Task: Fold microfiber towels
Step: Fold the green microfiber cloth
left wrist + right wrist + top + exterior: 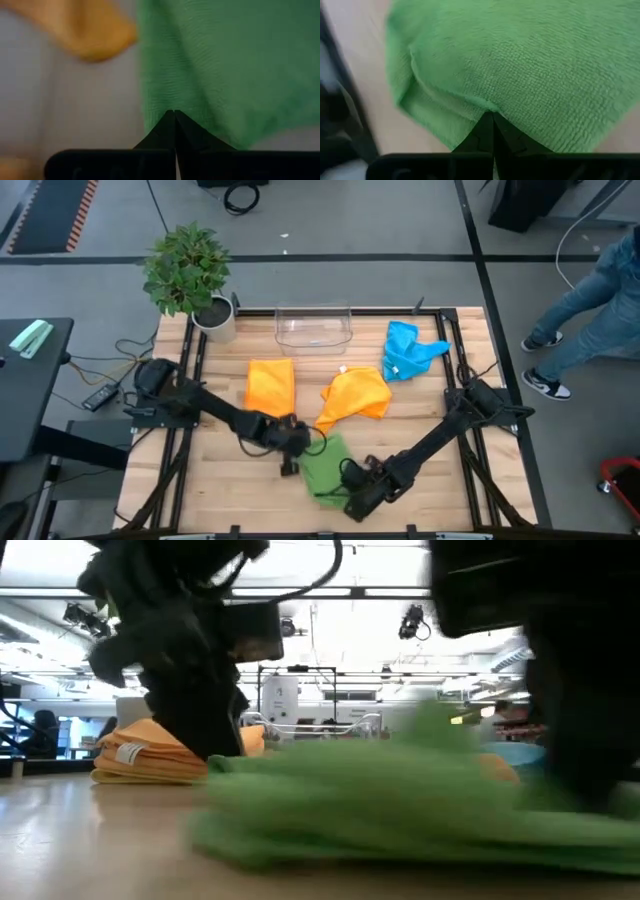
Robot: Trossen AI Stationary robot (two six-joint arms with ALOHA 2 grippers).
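Green microfiber towel point(325, 467) — lying rumpled on the wooden table point(220, 470), near the front edge, between both arms. Left gripper point(291, 450) at its left edge, fingers pressed together on a thin pinch of the hem, as seen in the left wrist view point(173, 117). Right gripper point(352, 485) at the front right corner, likewise clamped on cloth point(492, 117).

Elsewhere: folded orange towel point(270, 385) and loose orange towel point(355, 398) behind; blue towel point(408, 350) crumpled at the back right; clear plastic bin point(314, 328) and potted plant point(190, 275) at the back.

Risks, judged:
- Shallow pinch on soft pile — likely to slip out on lifting.
- Uneven pull between arms — skewed fold, edges misaligned.
- Possibly two layers caught at the right corner, so no clean spread.
- Loose orange towel just beside — liable to be dragged along.
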